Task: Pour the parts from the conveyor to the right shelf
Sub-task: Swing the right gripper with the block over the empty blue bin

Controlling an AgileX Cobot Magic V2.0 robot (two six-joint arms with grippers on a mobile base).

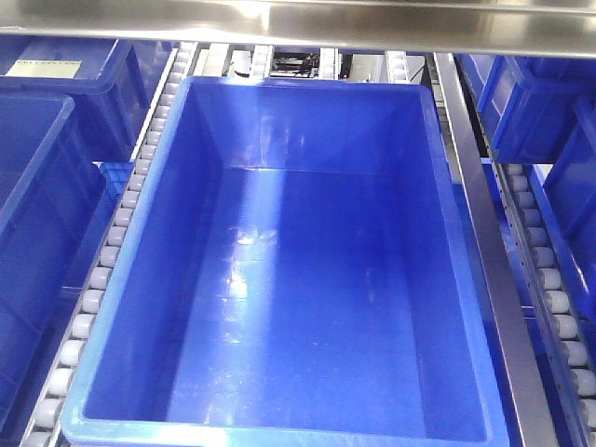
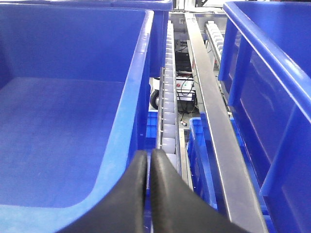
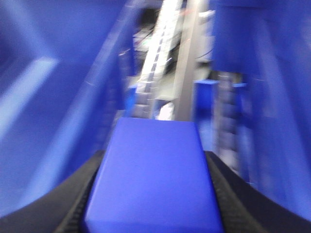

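A glossy blue part (image 3: pixel 154 174) sits pinched between the black fingers (image 3: pixel 73 204) of the right gripper (image 3: pixel 154 194), in a blurred view beside a deep blue bin (image 3: pixel 58 107). On the right shelf (image 1: pixel 484 233), that large bin (image 1: pixel 289 270) rests between white roller lanes (image 1: pixel 112 242). Just right of the bin's wall, the left gripper (image 2: pixel 148 165) hangs with its fingers pressed together above the rollers (image 2: pixel 168 107) and a steel rail (image 2: pixel 209 97).

Behind the rack, seen thru the gap btwn lanes: a black box (image 2: pixel 182 60) w/ cables, below it a lighter unit (image 2: pixel 186 93) w/ a small red spot on its face. A dark wheel (image 2: pixel 154 99) sits just left of that. Loose wires (image 2: pixel 187 116) trail underneath. Rest too blurred to tell.
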